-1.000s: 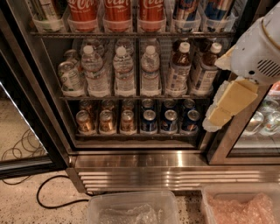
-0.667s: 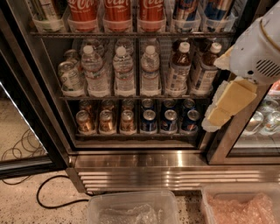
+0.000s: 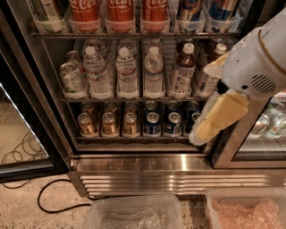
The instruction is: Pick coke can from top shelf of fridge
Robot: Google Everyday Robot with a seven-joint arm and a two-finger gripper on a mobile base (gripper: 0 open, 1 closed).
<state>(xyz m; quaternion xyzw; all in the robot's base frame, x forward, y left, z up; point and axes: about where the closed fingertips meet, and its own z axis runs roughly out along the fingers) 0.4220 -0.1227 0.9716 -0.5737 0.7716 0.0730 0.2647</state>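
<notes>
Three red coke cans [image 3: 119, 11] stand in clear plastic tubs on the top shelf [image 3: 134, 34], a wire rack at the top edge of the camera view. Only their lower halves show. The fridge [image 3: 178, 179] stands open, with a black frame and a stainless slatted base. My gripper [image 3: 199, 134], yellowish on a white arm, hangs at the right in front of the fridge's right frame. It points down-left at the level of the lowest rack, well below and to the right of the coke cans, and holds nothing I can see.
Water bottles [image 3: 127, 71], brown drink bottles and cans fill the middle rack. Small gold cans [image 3: 108, 123] and blue cans [image 3: 152, 123] fill the lowest. Two clear plastic bins [image 3: 134, 214] sit on the floor in front. A black cable [image 3: 49, 201] lies at the left. A second cooler [image 3: 268, 125] stands at the right.
My gripper has edged a little to the left. The cans, bottles and shelves have not moved.
</notes>
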